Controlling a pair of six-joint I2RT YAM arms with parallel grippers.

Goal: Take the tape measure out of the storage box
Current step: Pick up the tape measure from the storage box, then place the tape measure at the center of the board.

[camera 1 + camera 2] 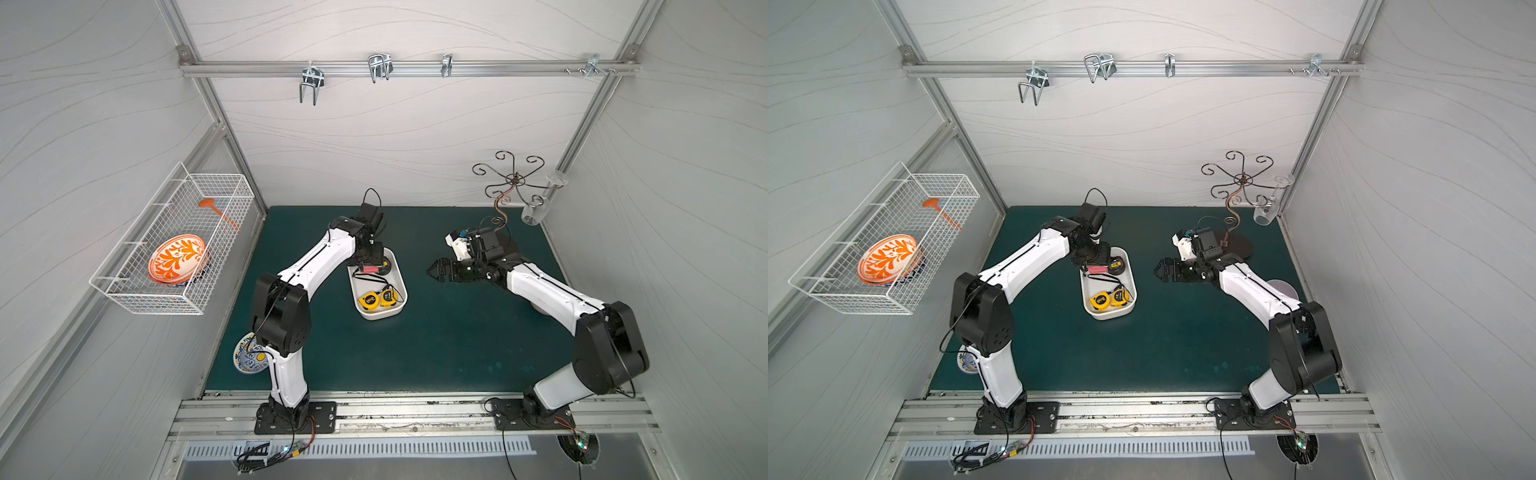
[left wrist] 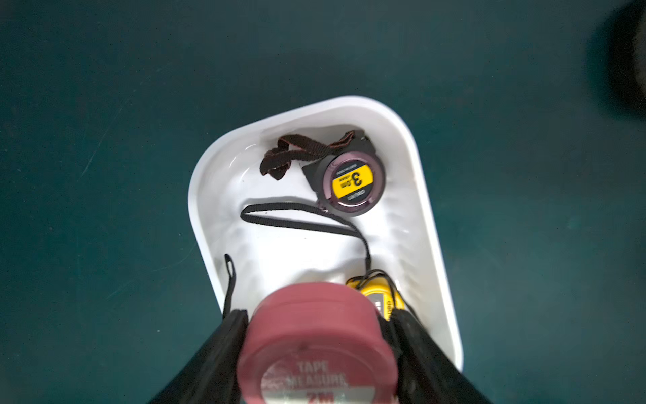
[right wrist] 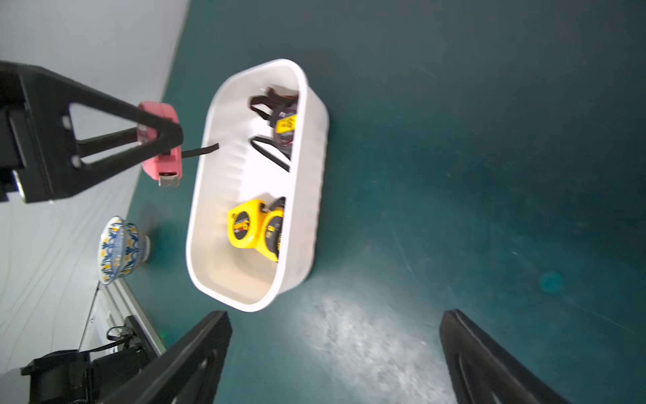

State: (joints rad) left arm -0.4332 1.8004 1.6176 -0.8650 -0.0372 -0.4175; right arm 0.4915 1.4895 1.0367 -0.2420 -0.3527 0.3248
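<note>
1. Left wrist view: the left fingers (image 2: 216,356) are clamped on the pink tape measure (image 2: 316,342), one on each side of its casing. That hold keeps the rounded body from rolling out.
2. The pink tape measure hangs above the storage box (image 2: 424,196), clear of its floor. In both top views it sits over the far end of the box, so I judge it raised but not yet carried past the rim.
3. Its black wrist strap (image 3: 204,149) trails towards the box rim. It could snag there, so rising further before any sideways travel looks wise.
4. A black tape measure with a yellow label (image 2: 353,182) lies flat in the far right corner of the box. A pair of yellow tape measures (image 1: 370,300) lies at the near end, touching each other. All three lie below the held one and apart from it, with their straps loose on the box floor. Nothing seems likely to be dragged along.
5. The right fingers (image 3: 195,360) are spread wide and hold nothing. They hover over the green desk (image 1: 457,340), right of the box and apart from it. This keeps them out of the left arm's way, and their camera looks across at the box.
6. Bare desk lies left of and nearer than the box, a likely place to set the tape measure down.
</note>
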